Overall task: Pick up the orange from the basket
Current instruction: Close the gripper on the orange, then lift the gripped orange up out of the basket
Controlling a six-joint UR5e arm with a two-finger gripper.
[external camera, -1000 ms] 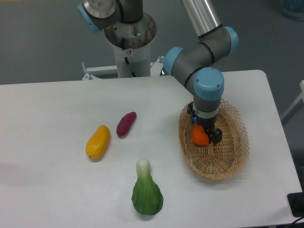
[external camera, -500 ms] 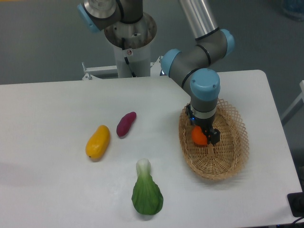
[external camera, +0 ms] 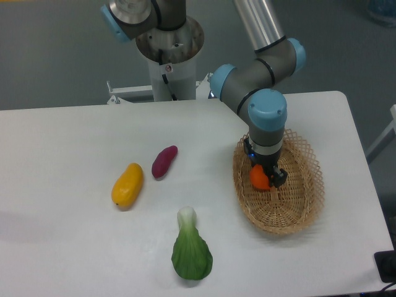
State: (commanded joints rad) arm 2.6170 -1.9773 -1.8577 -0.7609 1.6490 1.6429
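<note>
The orange is a small round bright-orange fruit in the left part of the oval tan wicker basket at the right of the table. My gripper points straight down over the basket with its black fingers on either side of the orange, shut on it. The wrist hides the top of the orange. I cannot tell whether the orange still touches the basket floor.
An elongated yellow-orange fruit and a purple sweet potato lie left of centre. A green bok choy lies near the front edge. The robot base stands at the back.
The gripper and the orange have stayed in about the same place in the basket since the earliest frame. Little differs over the last half second.
</note>
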